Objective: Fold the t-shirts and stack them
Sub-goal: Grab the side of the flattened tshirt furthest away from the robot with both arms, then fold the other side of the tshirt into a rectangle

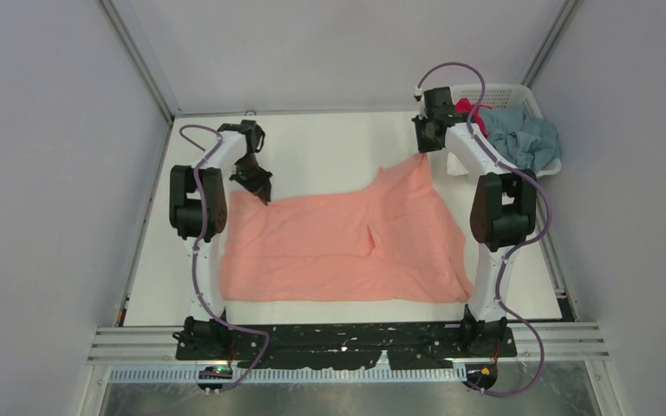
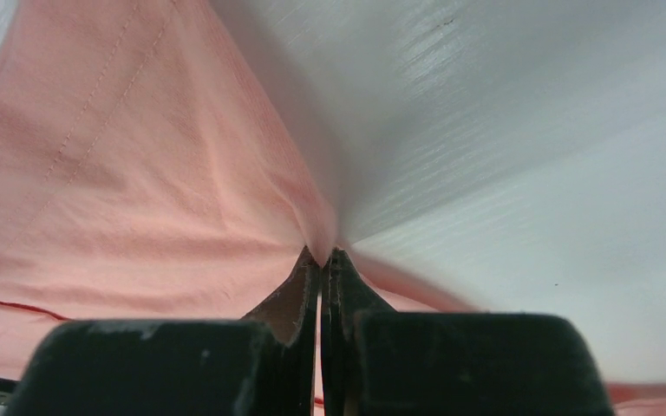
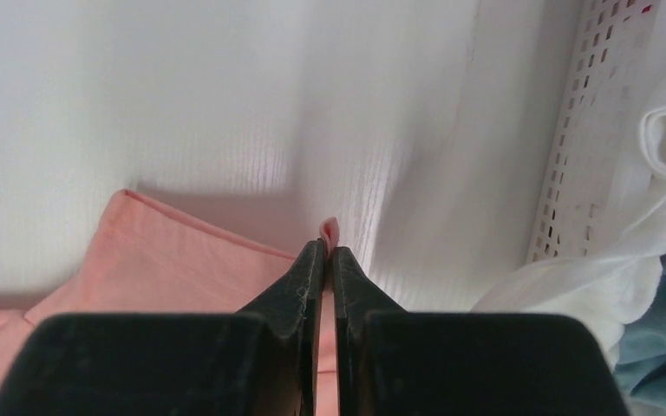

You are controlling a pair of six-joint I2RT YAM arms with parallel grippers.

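Note:
A large salmon-pink t-shirt (image 1: 338,247) lies spread across the middle of the white table. My left gripper (image 1: 263,192) is shut on its far left corner; the left wrist view shows the cloth (image 2: 139,191) pinched between the jaws (image 2: 323,253). My right gripper (image 1: 423,149) is shut on its far right corner, lifted toward the basket; a tip of pink cloth (image 3: 329,229) sticks out above the closed jaws (image 3: 329,247). A dusty blue shirt (image 1: 520,137) and a red one (image 1: 468,107) lie in the basket; a white shirt (image 3: 659,225) shows there too.
A white plastic lattice basket (image 1: 512,91) stands at the table's far right corner, just beside my right gripper; its wall (image 3: 581,130) shows in the right wrist view. Grey enclosure walls stand close on the left, right and back.

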